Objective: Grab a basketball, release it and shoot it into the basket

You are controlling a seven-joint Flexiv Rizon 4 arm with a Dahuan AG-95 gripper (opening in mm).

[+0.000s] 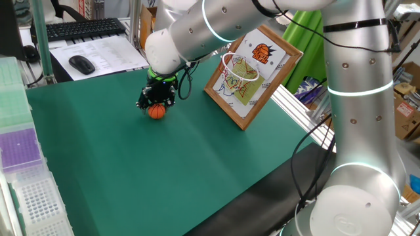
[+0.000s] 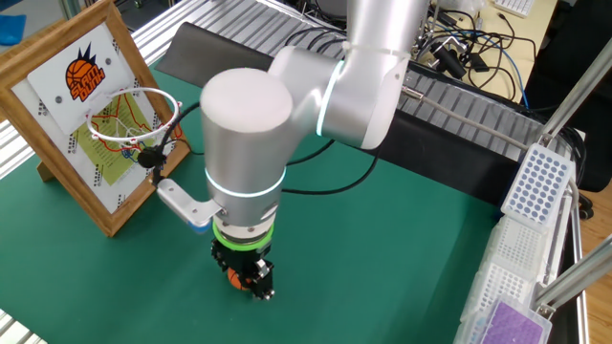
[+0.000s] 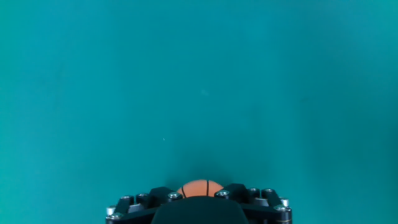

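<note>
The basketball [image 1: 157,112], a tiny orange ball with black seams, sits low on the green mat [image 1: 164,177]. My gripper [image 1: 156,107] points straight down over it, with an open black finger on each side of the ball. In the other fixed view the ball [image 2: 234,280] peeks out between the fingers of the gripper [image 2: 251,280]. In the hand view it [image 3: 200,187] shows at the bottom edge, inside the gripper [image 3: 200,194]. The basket [image 1: 239,65], a white hoop with net on a wood-framed printed board, leans to the right of the gripper; it also shows in the other fixed view [image 2: 129,115].
A keyboard [image 1: 82,29], a mouse [image 1: 81,63] and papers lie beyond the mat's far left edge. Tube racks [image 1: 26,177] stand along the left side and show at the right of the other fixed view [image 2: 535,182]. An aluminium rail and cables [image 2: 469,57] run behind the board.
</note>
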